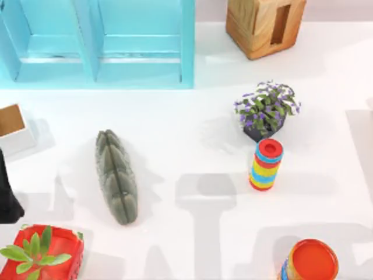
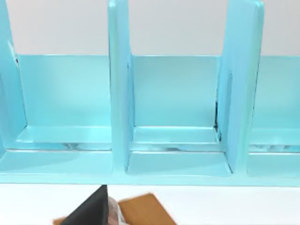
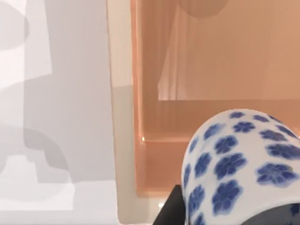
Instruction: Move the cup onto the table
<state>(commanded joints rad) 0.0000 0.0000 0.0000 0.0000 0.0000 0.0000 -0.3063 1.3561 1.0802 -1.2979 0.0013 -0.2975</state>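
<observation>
top view: white bench (image 1: pixel 186 233) w/ turquoise cabinet (image 1: pixel 99 44) at the back, grey cactus (image 1: pixel 116 175) left of centre, striped cylinder (image 1: pixel 266 164) at right, open room between them; left arm (image 1: pixel 9 192) at the left edge. left wrist view: cabinet bays close ahead, left hand (image 2: pixel 101 208) low in view, can't tell its spread. right wrist view: cup (image 3: pixel 241 164) right up against the right hand (image 3: pixel 171 208), over an orange tray (image 3: pixel 211 93) beside bare bench; can't tell if it's pinched.

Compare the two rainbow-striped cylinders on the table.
The red-topped striped cylinder is narrower; the orange-topped striped cylinder is clearly wider. The red-topped one stands near the purple-flowered plant; the orange-topped one sits at the table's near edge, partly cut off. Both stand upright with multicoloured bands.
</observation>
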